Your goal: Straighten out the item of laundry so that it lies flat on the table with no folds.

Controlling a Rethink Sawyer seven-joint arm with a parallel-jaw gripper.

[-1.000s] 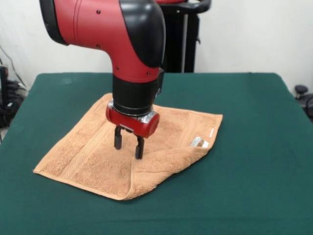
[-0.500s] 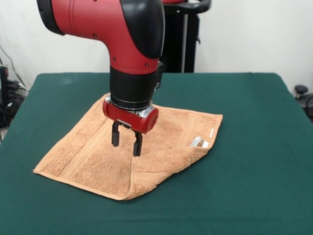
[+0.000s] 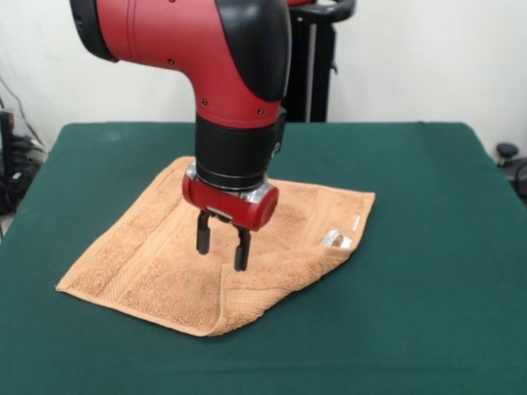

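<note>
The orange-tan towel [image 3: 156,255] lies on the dark green table [image 3: 412,271], left of centre. Its front right corner is folded back over itself, making a raised flap [image 3: 276,276] with a thick fold along its near edge. A small white label [image 3: 356,221] shows at the right edge, and a crumpled white tag [image 3: 333,240] lies on the flap. My gripper [image 3: 221,248] hangs open and empty just above the towel, at the inner edge of the folded flap. Its two black fingers [image 3: 202,237] point down.
The robot's black pedestal [image 3: 309,62] stands behind the table's far edge. Dark equipment and cables [image 3: 12,164] sit off the table's left side, and a dark object [image 3: 510,160] off its right side.
The gripper rose slightly and drifted left, then shifted right toward the flap's edge. It stays open. The towel has not moved.
</note>
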